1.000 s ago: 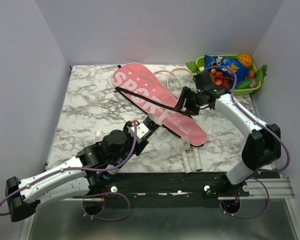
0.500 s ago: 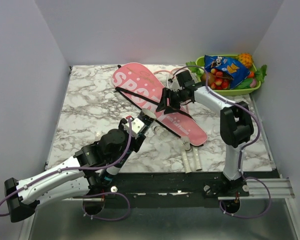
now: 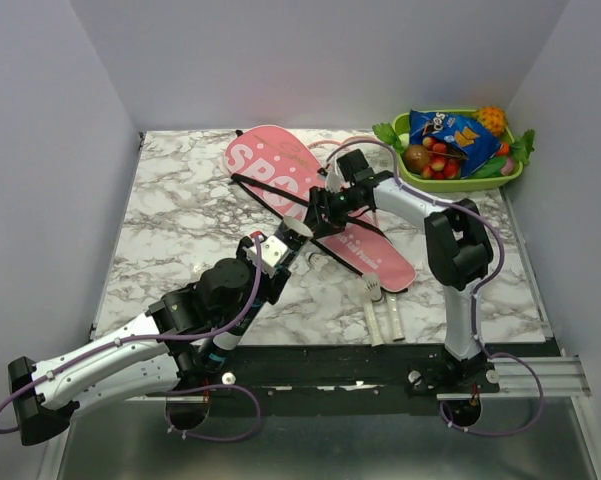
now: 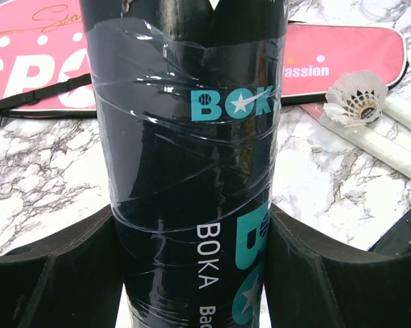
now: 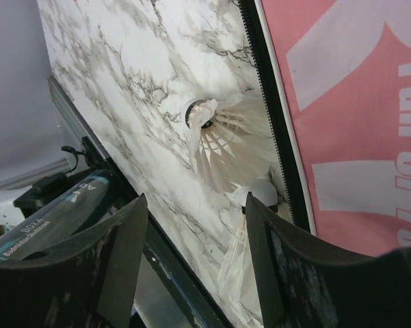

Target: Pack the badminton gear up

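The left arm (image 3: 110,362) and the right arm (image 3: 405,198) are built alike: smooth, glossy white link shells joined by bulky, rounded black joint housings. A thin purple cable (image 3: 180,338) runs along each, looping free near the base and the wrist. The left fingers (image 4: 55,280) are broad, matte black blocks with flat inner faces. The right fingers (image 5: 113,266) are black too, their surfaces scuffed with pale, dusty marks.
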Motion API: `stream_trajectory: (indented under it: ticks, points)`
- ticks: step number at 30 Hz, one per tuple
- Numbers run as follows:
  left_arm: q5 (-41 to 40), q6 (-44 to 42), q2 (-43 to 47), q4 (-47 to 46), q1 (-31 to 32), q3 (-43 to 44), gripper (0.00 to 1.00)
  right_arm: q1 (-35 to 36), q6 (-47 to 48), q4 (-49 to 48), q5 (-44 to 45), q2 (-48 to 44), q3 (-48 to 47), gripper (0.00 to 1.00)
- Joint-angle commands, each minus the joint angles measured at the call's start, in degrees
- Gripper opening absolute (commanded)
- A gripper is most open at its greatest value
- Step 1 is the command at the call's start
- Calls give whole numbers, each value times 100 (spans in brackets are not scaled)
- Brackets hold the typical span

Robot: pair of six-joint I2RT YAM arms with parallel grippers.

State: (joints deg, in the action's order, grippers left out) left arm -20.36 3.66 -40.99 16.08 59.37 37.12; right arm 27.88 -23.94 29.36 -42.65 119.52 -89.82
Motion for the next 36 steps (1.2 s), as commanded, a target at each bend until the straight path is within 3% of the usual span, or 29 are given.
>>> stream_trajectory:
  ticks: [1, 7, 16, 22, 28, 30, 36]
  points:
    - [-38, 478, -5, 168, 13, 128, 0, 86, -22, -212, -279, 386, -246, 67]
    - [-38, 469, 4, 212, 13, 137, 0, 165, -128, -440, -463, 625, -325, 67]
    - [-3, 460, 12, 221, 13, 111, 0, 244, -339, -739, -744, 783, -413, 57]
    - [67, 416, -5, 177, 13, 119, 0, 280, -488, -818, -1016, 950, -396, 43]
    - [76, 399, 4, 115, 13, 32, 0, 288, -611, -915, -1061, 1073, -422, 15]
    - [76, 390, -5, 115, 13, 41, 0, 288, -612, -915, -1008, 1012, -422, 1]
    - [32, 320, 109, 97, 13, 23, 0, 288, -523, -801, -946, 503, -466, 1]
